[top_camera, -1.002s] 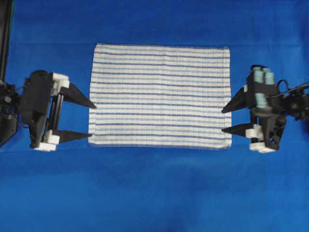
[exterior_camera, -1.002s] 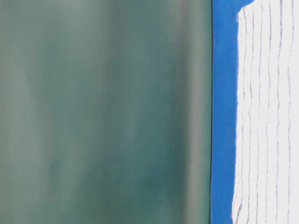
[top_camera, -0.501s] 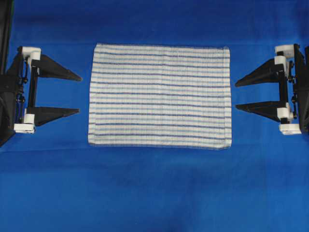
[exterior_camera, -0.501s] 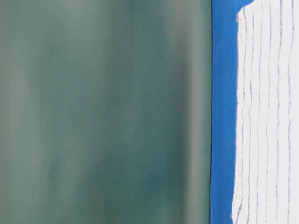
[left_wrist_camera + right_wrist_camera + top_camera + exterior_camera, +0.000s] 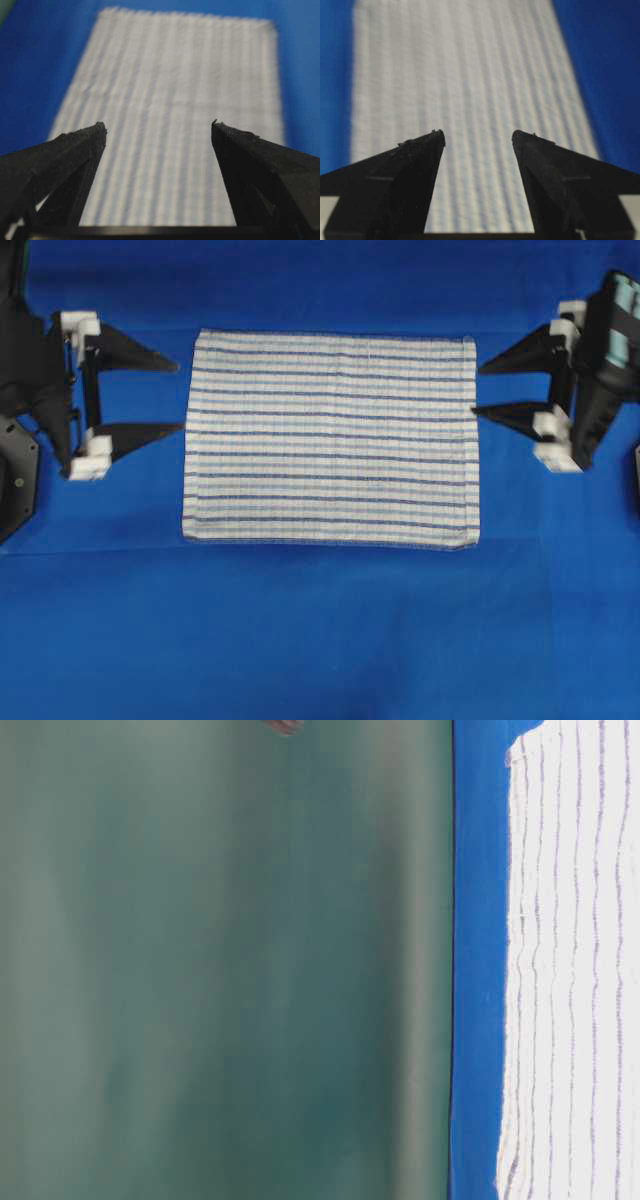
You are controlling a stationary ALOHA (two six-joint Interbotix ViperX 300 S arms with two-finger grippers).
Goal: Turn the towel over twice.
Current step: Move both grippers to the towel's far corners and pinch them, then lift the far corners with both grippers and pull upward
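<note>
The towel, white with thin blue stripes, lies flat and spread on the blue table covering. It also shows in the table-level view and, blurred, ahead of both wrist cameras. My left gripper stands open just off the towel's left edge, near its far corner, tips pointing at the cloth. My right gripper is open too, its tips at the towel's right edge near the far corner. Nothing sits between either pair of jaws.
A dark green backdrop stands behind the table. Bare blue covering surrounds the towel on all sides, widest toward the near edge.
Both grippers have moved toward the far side of the table and come in close to the towel's far corners. The towel has not moved.
</note>
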